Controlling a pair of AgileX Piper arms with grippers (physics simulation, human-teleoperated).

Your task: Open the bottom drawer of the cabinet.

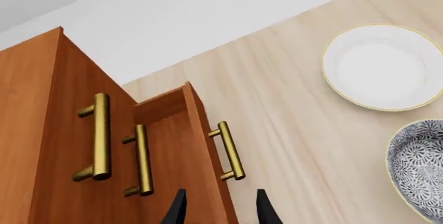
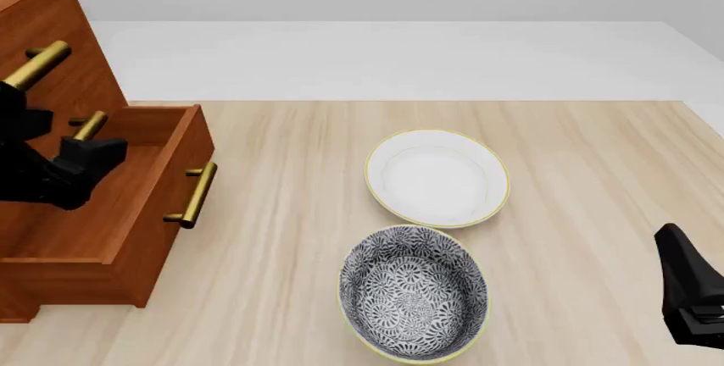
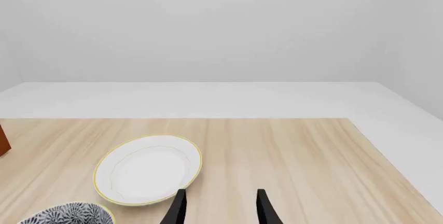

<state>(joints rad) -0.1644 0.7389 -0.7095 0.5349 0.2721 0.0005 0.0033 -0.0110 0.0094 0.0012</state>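
Note:
The cabinet (image 2: 59,36) stands at the table's far left, tall and reddish-brown. Its bottom drawer (image 2: 168,252) is pulled out well past the two above, brass handle (image 2: 199,195) facing right. My left arm (image 2: 51,171) hangs over the drawer's open top. In the left wrist view the bottom drawer (image 1: 173,151) juts out from the cabinet (image 1: 41,130), and its handle (image 1: 229,151) lies just beyond my left gripper (image 1: 220,208), which is open and holds nothing. My right gripper (image 3: 220,208) is open and holds nothing; it sits low at the table's near right (image 2: 690,298).
A white bowl with a yellow rim (image 2: 437,177) sits mid-table. A black-and-white patterned bowl (image 2: 414,291) stands just in front of it. Both lie to the right of the drawer. The table's far edge (image 2: 396,100) meets a pale floor.

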